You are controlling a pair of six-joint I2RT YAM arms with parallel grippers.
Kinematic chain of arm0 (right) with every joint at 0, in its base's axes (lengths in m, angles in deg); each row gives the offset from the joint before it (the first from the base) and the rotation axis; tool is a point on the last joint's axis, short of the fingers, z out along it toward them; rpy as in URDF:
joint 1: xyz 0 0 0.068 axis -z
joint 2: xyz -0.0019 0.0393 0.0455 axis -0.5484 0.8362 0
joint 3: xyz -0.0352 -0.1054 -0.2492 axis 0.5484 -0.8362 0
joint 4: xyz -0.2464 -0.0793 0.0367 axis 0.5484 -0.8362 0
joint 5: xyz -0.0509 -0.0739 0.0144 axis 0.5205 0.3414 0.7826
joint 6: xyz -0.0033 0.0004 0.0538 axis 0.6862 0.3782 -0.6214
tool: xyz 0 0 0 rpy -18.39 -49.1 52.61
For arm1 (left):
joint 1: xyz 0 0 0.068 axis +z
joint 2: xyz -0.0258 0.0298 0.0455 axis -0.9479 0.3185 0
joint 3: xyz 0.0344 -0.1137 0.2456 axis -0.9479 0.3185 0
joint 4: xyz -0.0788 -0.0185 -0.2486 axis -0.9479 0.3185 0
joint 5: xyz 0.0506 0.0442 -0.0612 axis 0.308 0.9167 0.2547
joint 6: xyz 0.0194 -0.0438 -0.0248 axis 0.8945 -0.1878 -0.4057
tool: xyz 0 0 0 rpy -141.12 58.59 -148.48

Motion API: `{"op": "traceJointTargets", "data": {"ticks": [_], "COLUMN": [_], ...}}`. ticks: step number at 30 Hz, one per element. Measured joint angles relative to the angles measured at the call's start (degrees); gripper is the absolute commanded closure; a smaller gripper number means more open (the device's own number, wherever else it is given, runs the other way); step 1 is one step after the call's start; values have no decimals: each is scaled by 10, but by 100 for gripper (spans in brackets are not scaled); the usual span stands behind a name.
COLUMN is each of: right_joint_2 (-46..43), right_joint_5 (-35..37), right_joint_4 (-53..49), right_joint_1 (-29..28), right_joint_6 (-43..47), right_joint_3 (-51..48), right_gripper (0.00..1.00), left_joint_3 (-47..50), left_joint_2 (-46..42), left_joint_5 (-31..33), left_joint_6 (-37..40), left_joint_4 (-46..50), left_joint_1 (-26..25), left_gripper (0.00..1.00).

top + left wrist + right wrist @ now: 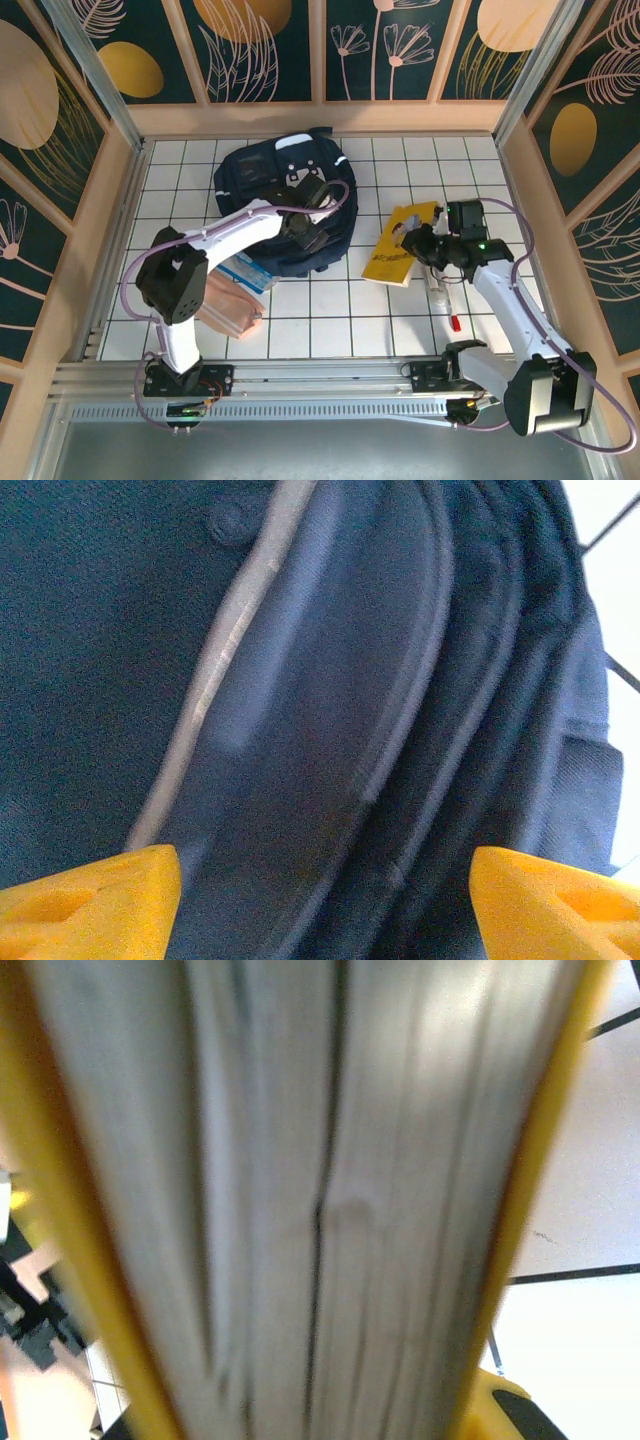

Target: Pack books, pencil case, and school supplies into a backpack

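left gripper point(320, 905): you are hovering it spread and empty over the backpack point(250, 170) | right gripper point(428, 240): you are clamping the yellow book point(398, 248) beside the backpack | risk: nothing is holding the mouth apart, so the book may snag.
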Motion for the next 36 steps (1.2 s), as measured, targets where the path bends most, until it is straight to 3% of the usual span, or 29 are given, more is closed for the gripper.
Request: {"op": "traceJointTargets", "data": {"ticks": [7,12,16,17,20,26,31,36], "right_joint_2": [-7,-3,4,4,4,3,0,-7], "right_joint_5": [-1,-9,-13,-13,-16,-26,-46,-140], "right_joint_4": [-5,-6,-6,-6,-6,-6,-5,46], "right_joint_1": [1,3,3,3,3,4,4,-2], "right_joint_6": [13,20,24,24,24,23,23,7], "right_joint_3": [-2,-2,-2,-2,-2,-3,-5,-47], "right_gripper": [100,100,100,100,100,100,100,100], "left_joint_3": [-28,-29,-27,-26,-20,-18,-35,-86], "left_joint_2": [51,72,72,72,71,72,72,54], "left_joint_5": [43,36,16,11,13,64,82,72], "left_joint_6": [16,40,57,60,65,80,97,101], "left_joint_4": [2,-3,-12,-14,-27,-57,-67,-35], "left_joint_1": [-2,0,5,7,7,4,9,11], "left_gripper": [33,20,16,18,51,100,100,100]}}
